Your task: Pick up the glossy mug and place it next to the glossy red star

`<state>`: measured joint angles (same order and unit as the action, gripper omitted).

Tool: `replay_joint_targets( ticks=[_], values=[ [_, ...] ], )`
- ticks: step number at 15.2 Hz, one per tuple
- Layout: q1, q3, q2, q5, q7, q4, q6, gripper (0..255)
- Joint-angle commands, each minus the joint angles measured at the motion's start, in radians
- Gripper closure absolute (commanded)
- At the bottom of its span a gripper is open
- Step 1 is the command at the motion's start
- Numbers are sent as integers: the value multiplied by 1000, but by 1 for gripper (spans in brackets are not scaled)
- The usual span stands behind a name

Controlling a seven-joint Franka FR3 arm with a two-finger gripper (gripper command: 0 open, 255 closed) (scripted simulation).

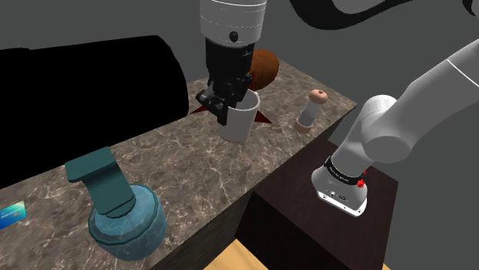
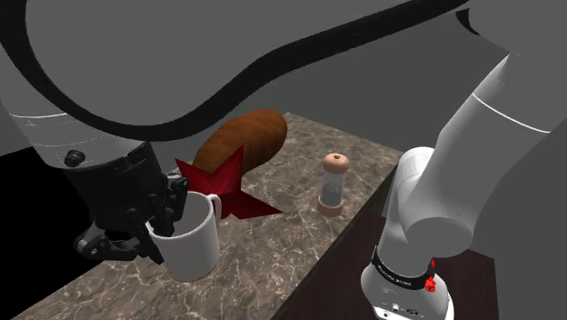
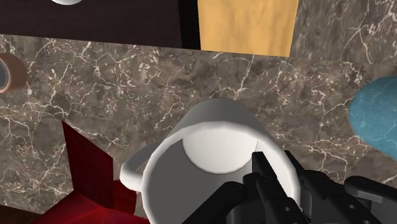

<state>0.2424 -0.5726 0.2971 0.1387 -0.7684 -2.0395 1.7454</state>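
White mug [image 1: 241, 123] stands upright on the marbled counter [image 1: 192, 165], or just above it; I cannot tell whether its base touches. It is right beside the red star [image 2: 221, 185], and in the wrist view its handle points toward the star's near arm. The black gripper [image 1: 224, 113] is clamped on the mug's wall at the rim, with one finger [image 3: 263, 167] reaching down inside the cup and the other outside it. By my reading the task is nearly finished: the mug has been grasped and now sits at its place next to the star. What is left is to make sure it rests flat, let go, and lift the hand clear without catching the rim. A brown oval lump [image 2: 247, 138] lies behind the star, and a small grinder [image 2: 333, 184] stands well apart.
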Motion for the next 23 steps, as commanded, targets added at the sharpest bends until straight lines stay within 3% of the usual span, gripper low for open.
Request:
replay_joint_targets(
  ticks=[1,23],
  values=[
    [2,-3,1,2,0,-26,26,255],
    [3,-50,-78,-17,-28,-259,330,255]
  ],
)
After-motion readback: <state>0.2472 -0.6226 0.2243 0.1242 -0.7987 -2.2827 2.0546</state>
